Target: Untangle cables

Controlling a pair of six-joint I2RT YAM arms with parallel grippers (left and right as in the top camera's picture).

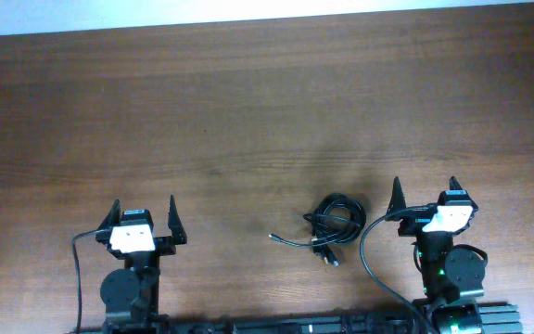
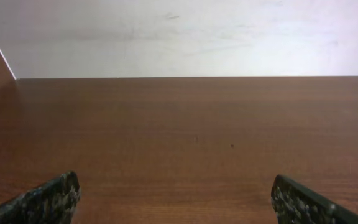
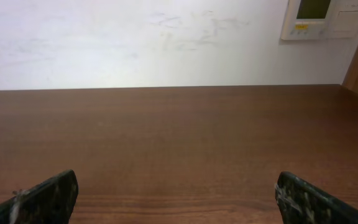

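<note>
The cables point(image 1: 332, 226) lie as a small black bundle of loops on the brown table, near the front edge and right of centre in the overhead view, with one loose end trailing left. My left gripper point(image 1: 144, 211) stands open far to their left. Just right of the bundle my right gripper point(image 1: 425, 190) is open too, a short gap away. In the left wrist view the gripper point(image 2: 176, 196) shows only bare wood between its spread fingertips point(image 2: 51, 198). The right wrist view is the same: wide-apart gripper point(image 3: 178, 196), fingertips point(image 3: 300, 198), no cables in sight.
The wooden table point(image 1: 267, 121) stretches back to a white wall. A thick black arm wire point(image 1: 367, 250) curves beside my right arm's base, close to the bundle. A wall panel point(image 3: 325, 18) shows at the top right of the right wrist view.
</note>
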